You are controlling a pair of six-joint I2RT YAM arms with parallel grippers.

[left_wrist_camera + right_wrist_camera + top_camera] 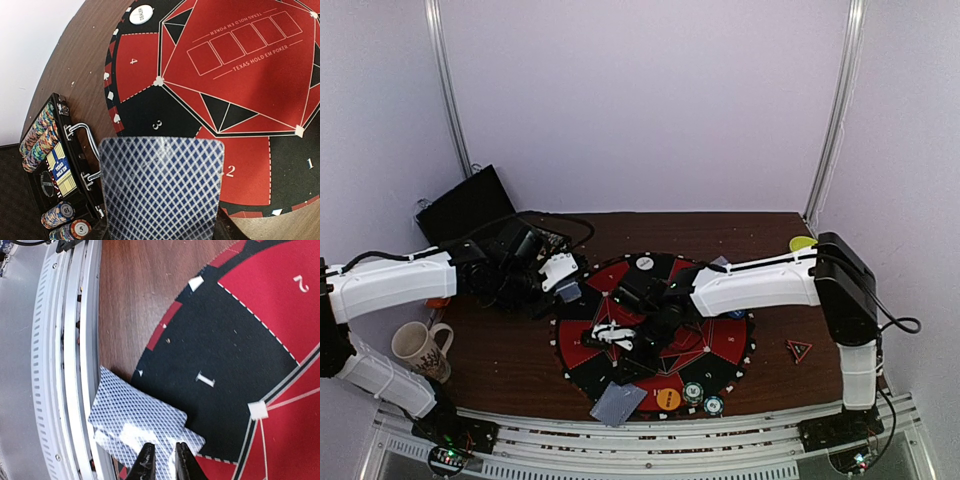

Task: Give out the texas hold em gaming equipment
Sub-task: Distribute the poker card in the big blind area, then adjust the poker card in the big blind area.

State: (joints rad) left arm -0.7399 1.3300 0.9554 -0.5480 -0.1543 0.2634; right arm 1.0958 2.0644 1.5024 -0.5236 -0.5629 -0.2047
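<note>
My left gripper [566,291] is shut on a playing card with a blue diamond back [162,190]; the card hides its fingers and hangs above seats 2 and 3 of the round red and black poker mat [240,75]. My right gripper [165,467] hovers over the mat's near side, fingers a narrow gap apart with nothing between them. Below it, two overlapping face-down cards [137,412] lie at the mat's edge by seat 1, also seen in the top view [618,402]. A white dealer button [140,14] sits at the mat's far rim. An orange button [668,398] and two chip stacks [702,397] stand at the near rim.
An open black chip case [50,165] with rows of chips lies left of the mat. A white mug [420,348] stands near left. A yellow bowl [803,243] is at far right, a small red triangle [798,349] on the wood. The metal rail [65,365] borders the table's near edge.
</note>
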